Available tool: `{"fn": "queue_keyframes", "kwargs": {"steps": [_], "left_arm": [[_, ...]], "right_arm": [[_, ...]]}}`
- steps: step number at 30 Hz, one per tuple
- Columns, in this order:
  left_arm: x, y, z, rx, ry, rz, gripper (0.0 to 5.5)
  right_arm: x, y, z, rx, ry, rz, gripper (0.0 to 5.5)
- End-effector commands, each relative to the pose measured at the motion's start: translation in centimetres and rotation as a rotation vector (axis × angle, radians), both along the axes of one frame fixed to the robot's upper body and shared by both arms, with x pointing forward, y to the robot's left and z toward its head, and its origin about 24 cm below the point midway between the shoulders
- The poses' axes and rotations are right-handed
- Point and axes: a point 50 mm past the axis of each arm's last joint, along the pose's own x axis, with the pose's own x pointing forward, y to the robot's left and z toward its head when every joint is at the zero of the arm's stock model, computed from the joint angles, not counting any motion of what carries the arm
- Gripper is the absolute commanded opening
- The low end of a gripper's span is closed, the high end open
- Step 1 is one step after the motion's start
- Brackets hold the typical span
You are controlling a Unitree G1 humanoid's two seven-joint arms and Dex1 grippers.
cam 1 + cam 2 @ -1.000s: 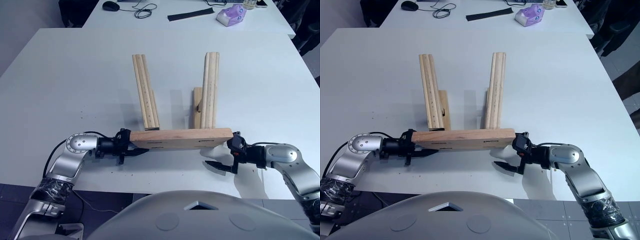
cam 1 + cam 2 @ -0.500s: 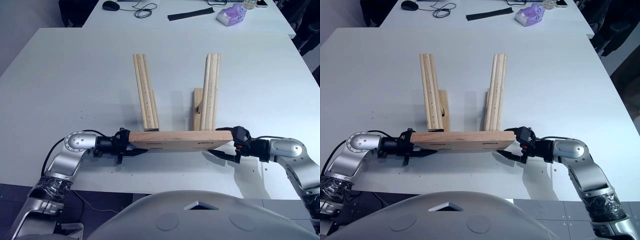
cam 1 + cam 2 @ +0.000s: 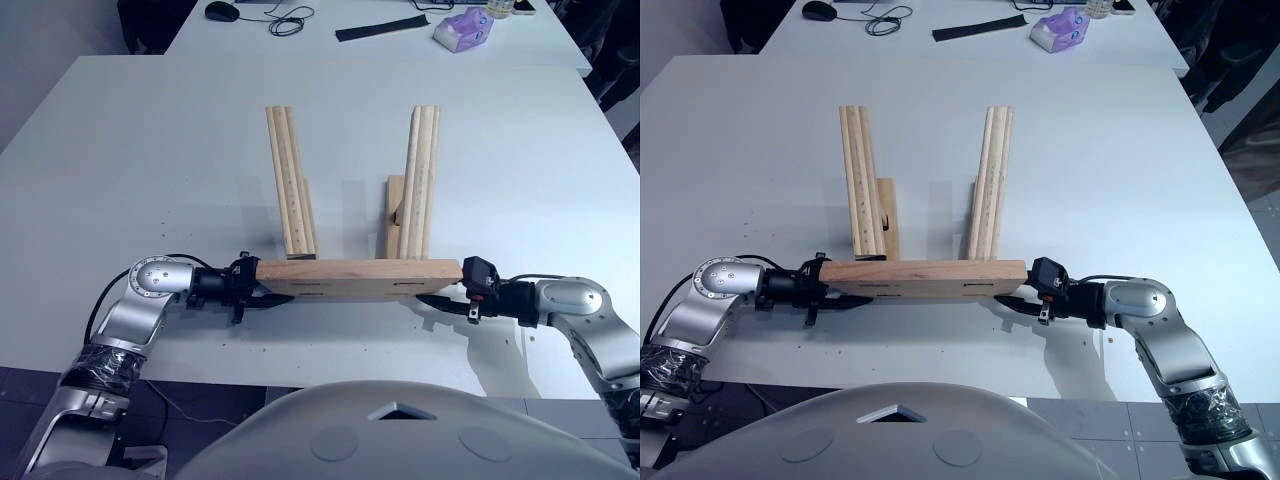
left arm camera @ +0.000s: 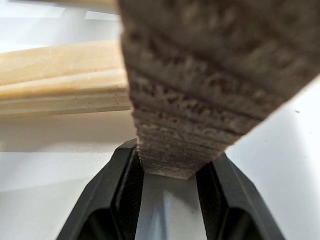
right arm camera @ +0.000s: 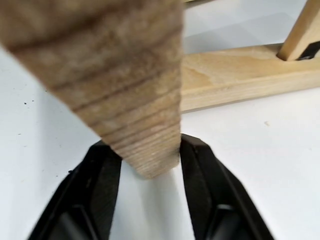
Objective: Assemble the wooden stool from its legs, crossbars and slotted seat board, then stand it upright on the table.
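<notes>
The wooden stool lies on its side on the white table. Its seat board stands on edge near the front, and two legs point away from me. A short crossbar shows beside the right-hand leg. My left gripper is shut on the board's left end. In the left wrist view the board's end grain sits pinched between the black fingers. My right gripper is shut on the board's right end, whose lower corner is clamped between its fingers.
The table's front edge runs just below both grippers. A second table behind holds a mouse, a cable, a black strip and a purple pack. Open tabletop lies left and right of the stool.
My right gripper rose from below the board's right end, slid in around its lower corner and closed on it. The board's right end stayed at about the same height. The left gripper kept its hold.
</notes>
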Motion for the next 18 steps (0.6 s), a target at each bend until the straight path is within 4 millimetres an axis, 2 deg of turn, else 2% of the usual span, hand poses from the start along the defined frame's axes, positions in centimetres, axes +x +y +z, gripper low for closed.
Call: {"fn": "queue_keyframes", "kwargs": {"steps": [1,5,8,14,18], "left_arm": [[0.9,-0.2,1.0,-0.02,-0.043,-0.017,1.47],[1.4,-0.4,2.1,-0.039,-0.05,-0.02,1.47],[1.0,-0.7,3.9,-0.081,-0.038,-0.029,1.47],[-2.3,-1.0,6.9,-0.144,0.034,-0.005,1.47],[-4.3,-0.9,7.7,-0.135,0.053,0.077,1.47]], "right_arm": [[-0.1,0.3,0.6,0.028,-0.012,0.016,1.61],[-0.6,0.2,0.6,0.018,-0.001,0.004,1.61],[-1.6,0.1,1.5,0.027,0.015,-0.02,1.61],[-4.5,0.3,5.5,0.066,0.049,-0.011,1.61],[-5.4,0.8,8.0,0.099,0.059,0.006,1.61]]}}
